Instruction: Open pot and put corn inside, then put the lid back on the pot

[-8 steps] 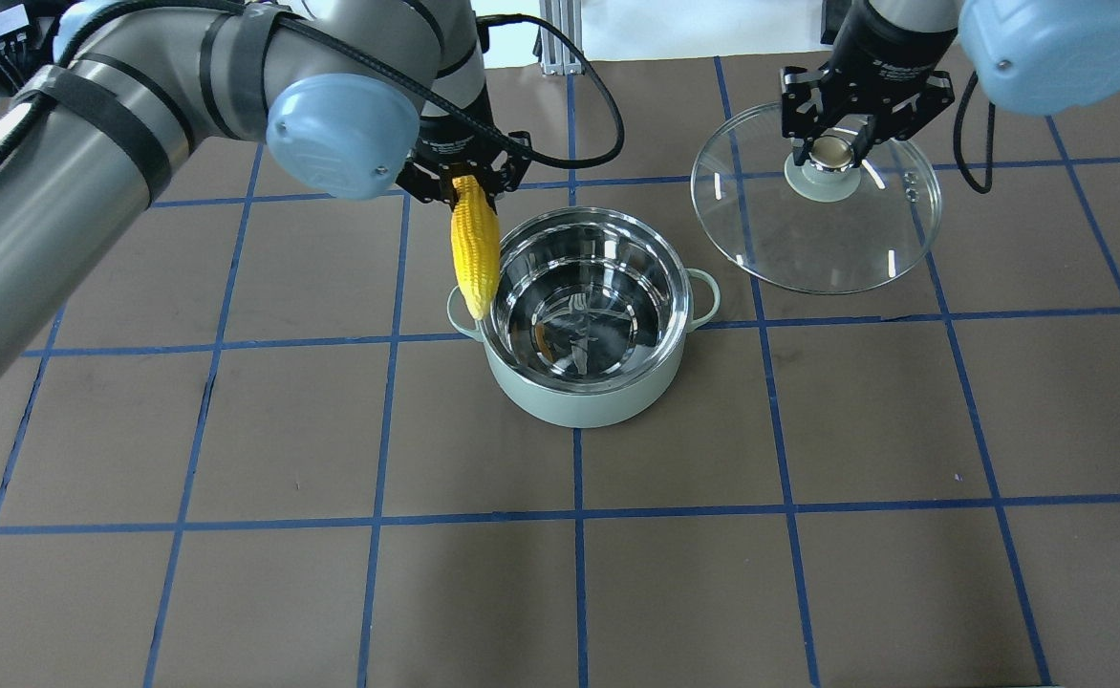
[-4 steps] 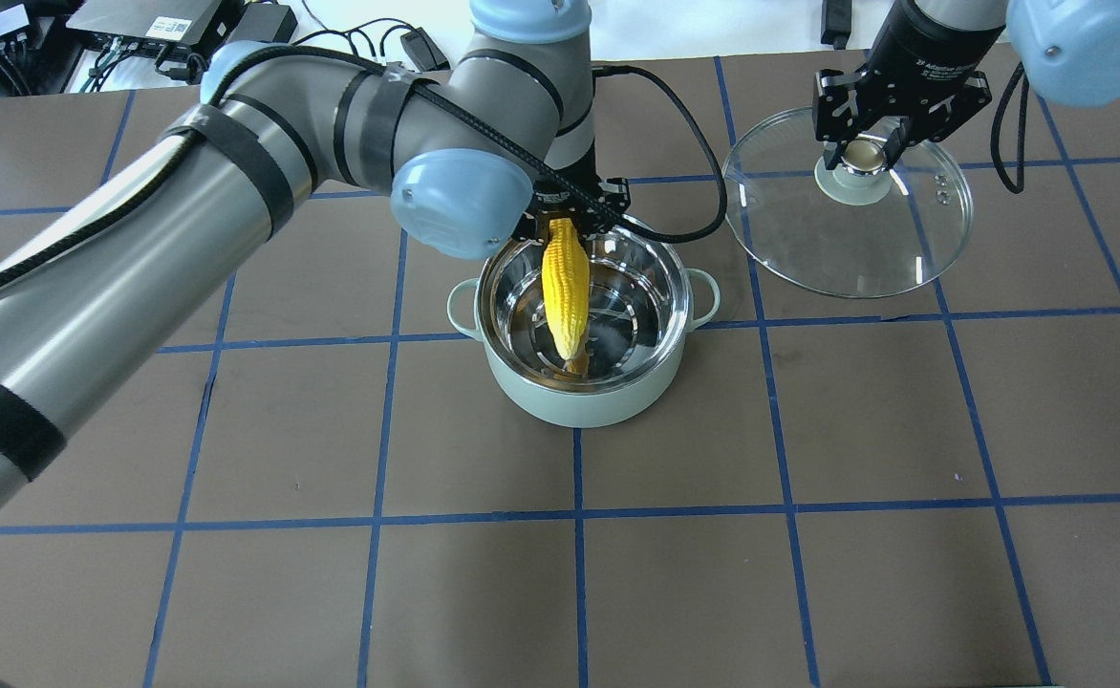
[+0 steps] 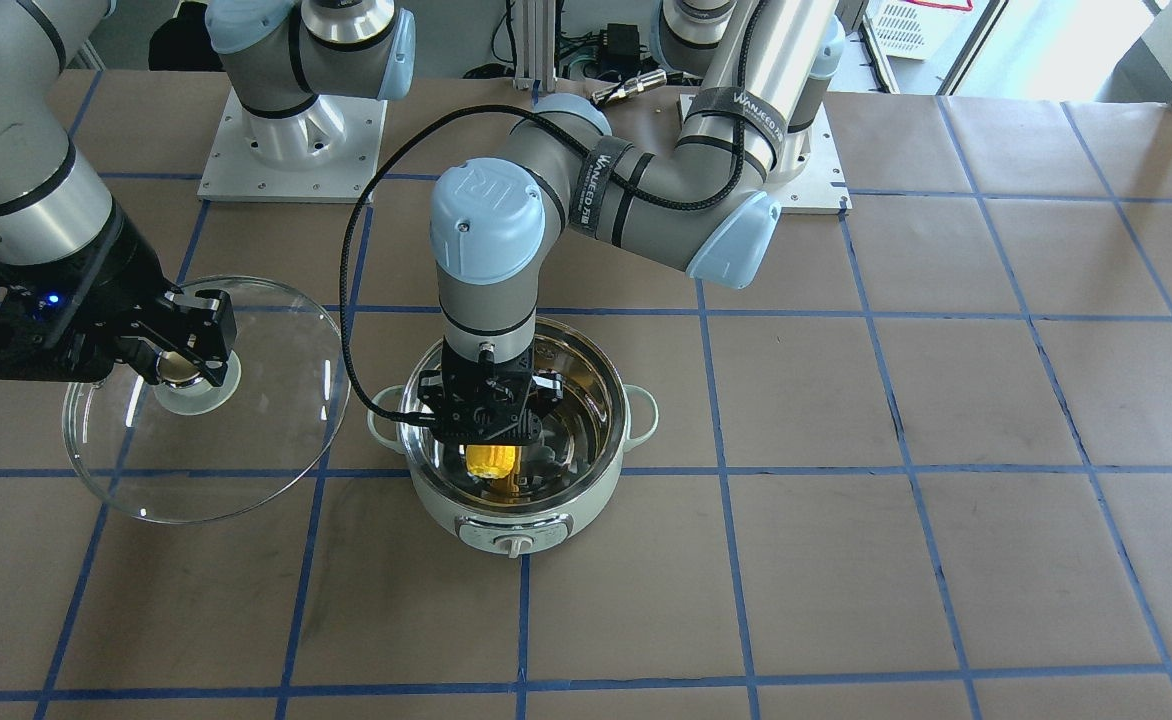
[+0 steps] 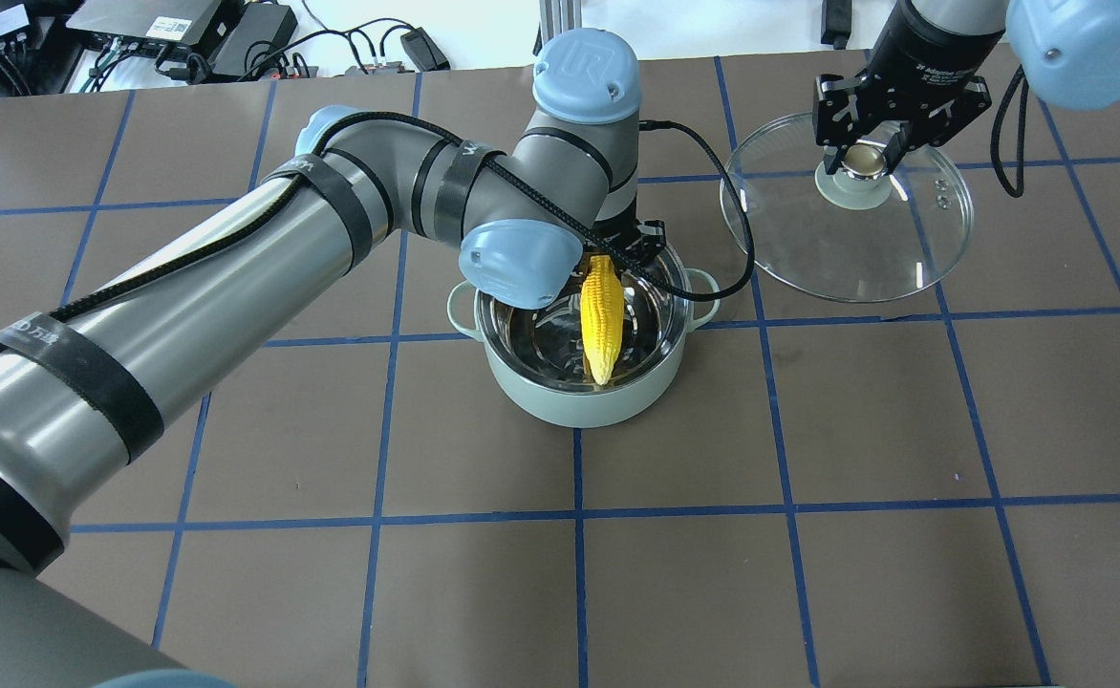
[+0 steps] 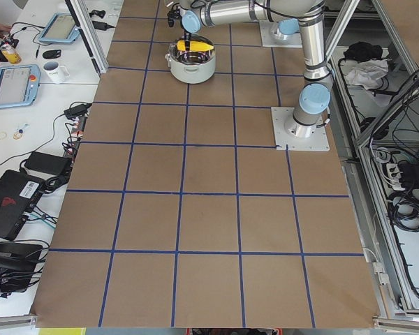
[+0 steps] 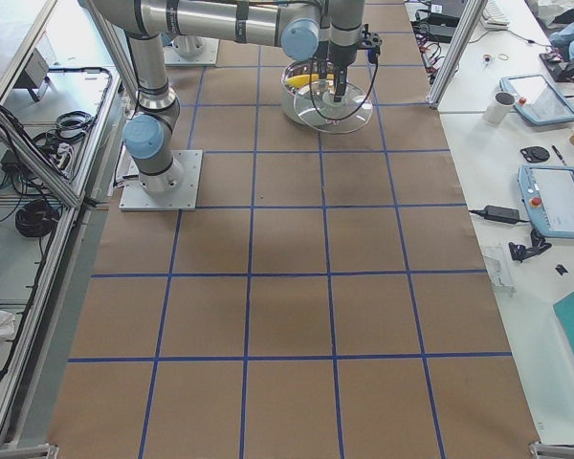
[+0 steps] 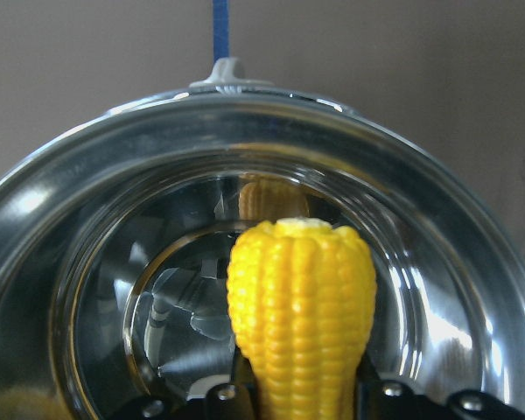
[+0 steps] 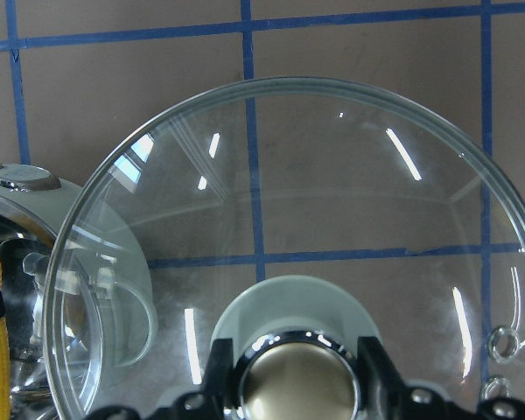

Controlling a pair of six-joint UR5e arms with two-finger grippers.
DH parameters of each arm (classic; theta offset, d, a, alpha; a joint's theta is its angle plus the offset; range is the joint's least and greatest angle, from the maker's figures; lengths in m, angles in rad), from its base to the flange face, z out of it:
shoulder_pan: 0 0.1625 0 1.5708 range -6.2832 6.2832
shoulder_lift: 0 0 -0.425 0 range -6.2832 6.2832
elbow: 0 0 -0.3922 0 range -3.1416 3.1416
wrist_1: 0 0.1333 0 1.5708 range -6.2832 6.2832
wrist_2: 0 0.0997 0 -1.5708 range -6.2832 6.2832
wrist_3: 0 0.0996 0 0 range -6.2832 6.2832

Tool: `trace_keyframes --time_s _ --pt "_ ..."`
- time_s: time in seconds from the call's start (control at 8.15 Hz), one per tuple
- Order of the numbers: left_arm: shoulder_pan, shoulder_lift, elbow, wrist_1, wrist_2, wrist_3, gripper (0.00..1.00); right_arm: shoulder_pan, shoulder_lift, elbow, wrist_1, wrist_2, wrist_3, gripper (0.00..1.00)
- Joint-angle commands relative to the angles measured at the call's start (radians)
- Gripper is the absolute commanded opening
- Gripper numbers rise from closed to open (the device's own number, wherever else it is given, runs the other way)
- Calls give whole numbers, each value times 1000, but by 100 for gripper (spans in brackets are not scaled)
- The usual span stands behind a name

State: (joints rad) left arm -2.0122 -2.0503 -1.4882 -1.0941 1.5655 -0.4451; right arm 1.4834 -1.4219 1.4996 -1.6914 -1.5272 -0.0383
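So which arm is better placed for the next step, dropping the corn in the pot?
Left. The left jaws grip the corn, about level, over the open pot, so they probably need only lower and open. The right jaws hold the lid by its knob, beside the pot.

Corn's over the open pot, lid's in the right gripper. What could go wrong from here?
1. The bright yellow ear of corn is held about level by the left gripper, its tip toward the front of the pale mint-green pot. Released so, it may lean on the rim and block the clear glass lid.
2. The left arm's black cable loops close to that lid, held in the right gripper, and may snag.
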Motion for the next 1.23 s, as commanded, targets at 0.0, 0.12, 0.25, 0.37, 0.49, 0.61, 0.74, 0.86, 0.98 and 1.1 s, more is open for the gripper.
trace_keyframes --time_s 0.0,0.12,0.25,0.37,0.49,0.61,0.74,0.86,0.98,1.1 --pt "-2 -24 -4 10 4 9 87 1 0 1 4 1 0 34" --pt "0 -19 -3 8 5 12 100 1 -2 1 4 1 0 34" --pt "0 -1 0 -12 7 13 100 6 -2 2 4 1 3 34" --pt "4 9 2 -53 8 13 100 6 -6 2 6 1 8 34" --pt "6 19 6 -93 13 13 100 17 -6 2 4 2 17 34" --pt "16 48 11 -105 11 17 100 38 -6 2 -1 -1 20 34" --pt "44 93 11 -110 10 90 100 64 -5 2 -7 -2 46 34" --pt "93 129 12 -145 8 170 100 92 0 2 -13 -5 93 34" --pt "161 162 11 -200 10 187 100 121 3 2 -17 -2 113 34" --pt "215 189 12 -242 8 189 100 148 9 2 -22 -1 154 34"
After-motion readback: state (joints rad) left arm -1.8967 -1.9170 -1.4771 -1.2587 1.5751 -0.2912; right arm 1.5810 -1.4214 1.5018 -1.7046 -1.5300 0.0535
